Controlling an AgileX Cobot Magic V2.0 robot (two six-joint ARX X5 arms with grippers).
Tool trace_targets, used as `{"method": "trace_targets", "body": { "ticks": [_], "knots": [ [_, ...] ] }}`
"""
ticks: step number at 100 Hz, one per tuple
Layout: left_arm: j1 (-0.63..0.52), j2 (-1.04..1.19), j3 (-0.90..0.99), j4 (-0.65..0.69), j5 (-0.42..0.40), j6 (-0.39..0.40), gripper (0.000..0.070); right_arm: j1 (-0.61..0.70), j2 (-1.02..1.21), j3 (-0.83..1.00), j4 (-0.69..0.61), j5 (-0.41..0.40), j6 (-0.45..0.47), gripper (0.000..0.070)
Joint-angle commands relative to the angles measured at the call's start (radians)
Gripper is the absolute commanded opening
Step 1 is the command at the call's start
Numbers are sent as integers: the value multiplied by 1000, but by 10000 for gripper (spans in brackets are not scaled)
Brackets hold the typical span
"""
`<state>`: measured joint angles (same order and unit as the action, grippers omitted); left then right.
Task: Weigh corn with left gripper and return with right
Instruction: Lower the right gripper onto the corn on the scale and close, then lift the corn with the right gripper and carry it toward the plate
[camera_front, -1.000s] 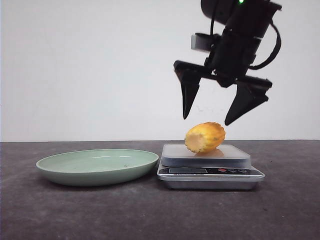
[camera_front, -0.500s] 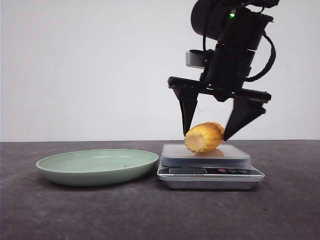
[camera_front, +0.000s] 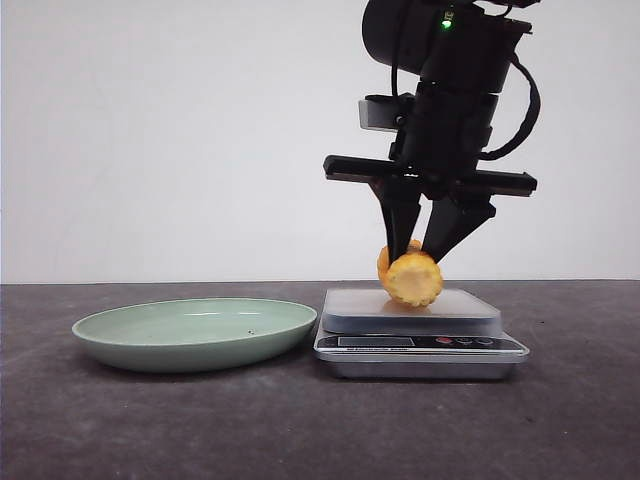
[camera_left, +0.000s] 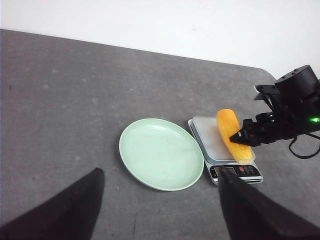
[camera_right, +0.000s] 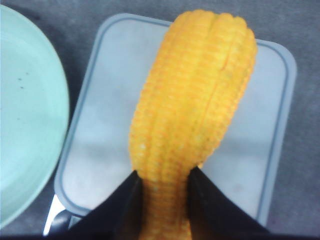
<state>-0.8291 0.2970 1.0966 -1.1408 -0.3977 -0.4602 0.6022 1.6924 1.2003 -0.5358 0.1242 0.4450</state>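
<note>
Front view: the right pincer (camera_front: 425, 250) is clamped on the stubby yellow-orange corn cob (camera_front: 411, 278), which sits on the grey digital kitchen scale (camera_front: 420, 345) toward the dark counter's (camera_front: 300, 430) right edge.

Left wrist view: the left pincer (camera_left: 160, 207) hangs released, well apart, over the pale green ceramic plate (camera_left: 161, 153).

Right wrist view: fingers (camera_right: 127, 207) pinch the cob's near end; lift straight up, keeping it level.

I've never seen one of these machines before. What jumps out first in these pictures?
The bright yellow corn stands out, pinched near its pale cut end by the black right end effector that reaches down from above onto the silver kitchen scale. Beside the scale, on its left in the front view, a pale green plate sits on the dark grey table.
</note>
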Motion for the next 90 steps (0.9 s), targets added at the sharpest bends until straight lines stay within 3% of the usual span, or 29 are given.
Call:
{"method": "trace_targets", "body": {
  "ticks": [1, 29, 51, 73, 90],
  "knots": [
    [-8, 3, 12, 7, -2, 0, 429, 11, -18, 18, 3, 8, -10, 3],
    [-8, 3, 12, 7, -2, 3, 429, 80, -210, 19, 8, 5, -95, 3],
    [-8, 3, 12, 7, -2, 3, 429, 201, -341, 35, 79, -23, -91, 3],
    [-8, 3, 12, 8, -2, -2, 429, 315, -272, 172, 109, -17, -90, 3],
    [-8, 3, 12, 11, -2, -3, 429, 325, -116, 290, 110, -12, -73, 3]
  ]
}}
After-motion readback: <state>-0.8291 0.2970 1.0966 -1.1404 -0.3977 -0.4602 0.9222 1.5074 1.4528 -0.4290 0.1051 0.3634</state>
